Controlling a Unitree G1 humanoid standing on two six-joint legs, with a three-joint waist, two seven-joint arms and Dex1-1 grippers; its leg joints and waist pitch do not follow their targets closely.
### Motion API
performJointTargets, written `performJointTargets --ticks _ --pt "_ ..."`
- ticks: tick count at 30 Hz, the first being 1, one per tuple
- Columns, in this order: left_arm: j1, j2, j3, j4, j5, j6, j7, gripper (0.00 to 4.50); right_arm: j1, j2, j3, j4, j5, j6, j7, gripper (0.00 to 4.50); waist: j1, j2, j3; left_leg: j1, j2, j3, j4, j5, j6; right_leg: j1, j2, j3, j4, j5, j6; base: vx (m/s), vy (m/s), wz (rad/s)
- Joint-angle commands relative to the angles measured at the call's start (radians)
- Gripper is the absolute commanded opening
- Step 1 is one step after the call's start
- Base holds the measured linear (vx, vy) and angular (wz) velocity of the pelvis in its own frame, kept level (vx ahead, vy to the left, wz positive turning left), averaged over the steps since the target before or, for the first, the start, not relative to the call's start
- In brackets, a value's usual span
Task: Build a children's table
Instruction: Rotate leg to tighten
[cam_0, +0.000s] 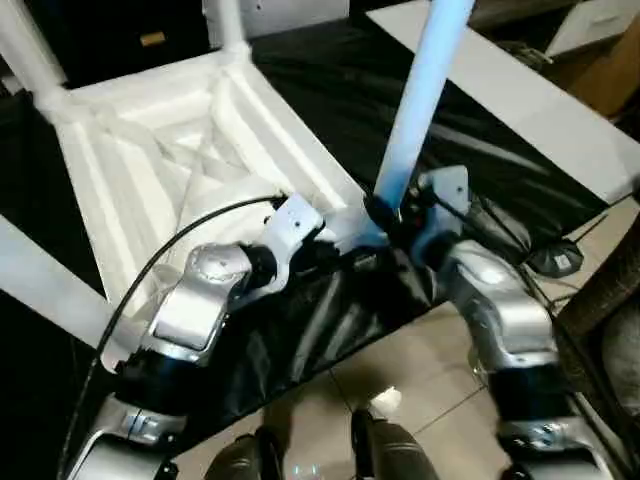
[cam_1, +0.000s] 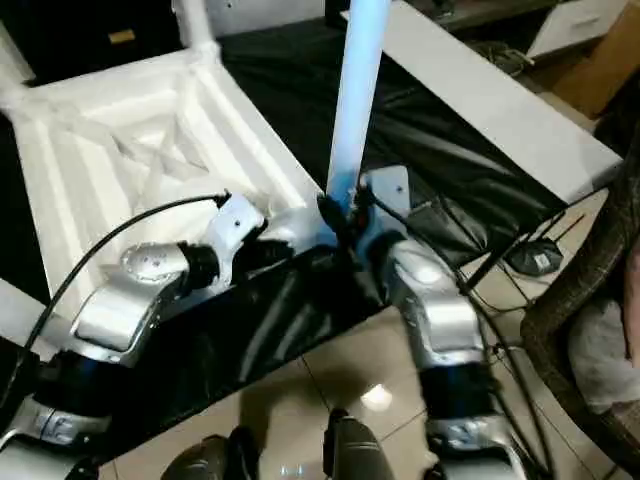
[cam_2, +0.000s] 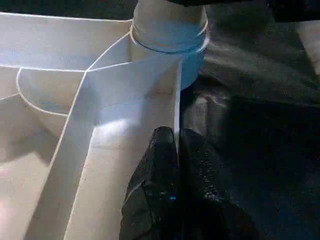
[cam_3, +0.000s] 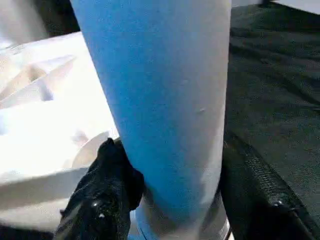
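White plastic throughout: the children's table (cam_0: 150, 160) lies upside down on the black-covered work surface (cam_0: 330, 80), ribbed underside facing up. Four legs already stand in corner sockets: two at the far corners, leg at far left (cam_0: 30, 55) and leg at far right (cam_0: 228, 25), one at the near-left corner, and the near-corner leg (cam_0: 425, 90), rising between the two arms. The further white bar (cam_0: 45, 280) is the leg rising from the near-left corner, out to the left; whether it is fully seated cannot be told.

The right gripper (cam_3: 165, 200) is clamped around the base of the near-corner leg, one finger (cam_3: 105, 195) on either flank of the cylinder, just above the socket collar (cam_2: 170, 25). The left gripper (cam_2: 175, 170) has its jaws closed on the thin edge wall (cam_2: 170, 100) of the tabletop, the wall running forward from the fingertips to the same socket, which lies just ahead of them.

Judged progress: late stage. All four legs appear installed, the last one probably being pressed or twisted home while the left arm steadies the top. Remaining, as far as can be judged: confirming this leg is fully seated, and turning the table upright.
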Motion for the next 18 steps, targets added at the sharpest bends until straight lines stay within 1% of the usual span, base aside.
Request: performJointTargets --ticks 1,2,3,4,5,6,8,9,10,11,12,13,14,15,16,17,18 --pt "-0.016 -0.061 -0.067 0.029 -0.017 -0.02 0.024 0.0 0.005 0.079 0.11 0.028 0.027 0.023 0.048 2.7 0.006 -0.008 -0.05 0.033 0.128 -0.083 -0.107 -0.415 -0.052 0.017 -0.095 0.059 -0.081 -0.4 -0.18 0.0 0.0 0.0" --pt "-0.016 -0.062 -0.07 0.026 -0.007 -0.018 0.028 0.0 0.024 0.082 0.107 0.001 0.004 0.019 0.043 2.73 0.007 -0.005 -0.05 0.029 0.128 -0.081 -0.106 -0.388 -0.043 0.022 -0.097 0.061 -0.078 -0.352 -0.195 0.0 0.0 0.0" --pt "-0.014 -0.058 -0.073 0.024 -0.004 -0.021 0.023 0.0 0.034 0.078 0.104 -0.011 0.003 0.021 0.045 2.79 0.008 -0.006 -0.05 0.027 0.128 -0.078 -0.107 -0.376 -0.038 0.024 -0.097 0.061 -0.078 -0.34 -0.197 0.0 0.0 0.0" --pt "-0.01 -0.051 -0.077 0.024 -0.008 -0.029 0.01 0.0 0.046 0.063 0.105 -0.026 0.008 0.014 0.063 3.06 0.012 -0.006 -0.051 0.031 0.129 -0.075 -0.105 -0.358 -0.028 0.024 -0.097 0.063 -0.077 -0.32 -0.201 0.0 0.0 0.0" --pt "-0.008 -0.047 -0.08 0.024 -0.012 -0.034 0.002 0.0 0.053 0.052 0.107 -0.034 0.013 0.009 0.075 3.06 0.014 -0.006 -0.052 0.03 0.129 -0.073 -0.105 -0.338 -0.018 0.028 -0.097 0.063 -0.076 -0.299 -0.205 0.0 0.0 0.0" --pt "-0.003 -0.037 -0.086 0.024 -0.018 -0.044 -0.016 0.0 0.064 0.029 0.103 -0.047 0.02 0.006 0.089 3.2 0.016 -0.009 -0.051 0.031 0.13 -0.071 -0.105 -0.332 -0.011 0.028 -0.096 0.063 -0.077 -0.298 -0.204 0.0 0.0 0.0" --pt "0.013 -0.01 -0.092 0.025 -0.035 -0.069 -0.066 0.0 0.097 -0.05 0.086 -0.086 0.046 -0.017 0.178 3.25 0.023 -0.008 -0.053 0.033 0.131 -0.07 -0.103 -0.323 0.001 0.032 -0.097 0.062 -0.076 -0.296 -0.203 0.0 0.0 0.0" --pt "0.016 -0.005 -0.093 0.027 -0.036 -0.077 -0.077 0.0 0.103 -0.064 0.082 -0.093 0.048 -0.022 0.193 3.37 0.026 -0.008 -0.053 0.034 0.132 -0.068 -0.103 -0.316 0.007 0.032 -0.096 0.063 -0.076 -0.284 -0.203 0.0 0.0 0.0" --pt "0.025 0.017 -0.101 0.035 -0.041 -0.122 -0.122 0.0 0.12 -0.109 0.071 -0.114 0.057 -0.037 0.246 3.51 0.031 -0.008 -0.056 0.035 0.132 -0.065 -0.102 -0.294 0.016 0.033 -0.094 0.062 -0.073 -0.253 -0.213 0.0 0.0 0.0" --pt "0.031 0.034 -0.108 0.04 -0.045 -0.139 -0.154 0.0 0.131 -0.142 0.064 -0.129 0.07 -0.049 0.298 3.61 0.037 -0.011 -0.055 0.034 0.131 -0.064 -0.102 -0.287 0.031 0.038 -0.094 0.062 -0.073 -0.248 -0.216 0.0 0.0 0.0" --pt "0.035 0.046 -0.112 0.044 -0.048 -0.149 -0.175 0.0 0.138 -0.165 0.06 -0.14 0.079 -0.058 0.334 3.7 0.039 -0.011 -0.054 0.035 0.131 -0.062 -0.101 -0.291 0.036 0.035 -0.096 0.063 -0.074 -0.258 -0.217 0.061 -0.038 0.09" --pt "0.04 0.07 -0.119 0.055 -0.054 -0.188 -0.221 0.0 0.143 -0.203 0.049 -0.148 0.092 -0.063 0.389 3.7 0.043 -0.007 -0.054 0.041 0.132 -0.06 -0.099 -0.293 0.039 0.031 -0.097 0.065 -0.078 -0.281 -0.219 0.0 0.0 0.0" --pt "0.043 0.089 -0.122 0.063 -0.058 -0.201 -0.252 0.0 0.147 -0.239 0.041 -0.153 0.104 -0.07 0.442 3.9 0.043 -0.012 -0.056 0.039 0.128 -0.061 -0.098 -0.289 0.048 0.037 -0.094 0.063 -0.078 -0.298 -0.223 0.0 0.0 0.0" --pt "0.042 0.11 -0.126 0.074 -0.059 -0.222 -0.281 0.0 0.148 -0.276 0.033 -0.153 0.112 -0.078 0.489 3.99 0.049 -0.012 -0.059 0.039 0.129 -0.059 -0.096 -0.259 0.058 0.039 -0.097 0.063 -0.075 -0.28 -0.23 0.0 0.0 0.0" --pt "0.04 0.126 -0.13 0.084 -0.06 -0.244 -0.307 0.0 0.147 -0.304 0.028 -0.151 0.119 -0.08 0.526 4.07 0.052 -0.012 -0.06 0.042 0.128 -0.057 -0.095 -0.242 0.067 0.038 -0.095 0.063 -0.075 -0.263 -0.234 0.0 0.0 0.0" --pt "0.039 0.131 -0.131 0.087 -0.061 -0.251 -0.315 0.0 0.147 -0.313 0.027 -0.15 0.121 -0.081 0.539 4.07 0.058 -0.008 -0.063 0.044 0.129 -0.054 -0.093 -0.208 0.081 0.038 -0.093 0.062 -0.071 -0.217 -0.247 0.0 0.0 0.0" --pt "0.032 0.159 -0.138 0.105 -0.064 -0.286 -0.361 0.0 0.147 -0.367 0.027 -0.141 0.135 -0.098 0.617 4.07 0.062 -0.008 -0.064 0.047 0.13 -0.051 -0.091 -0.191 0.089 0.037 -0.092 0.062 -0.069 -0.192 -0.254 0.0 0.0 0.0"
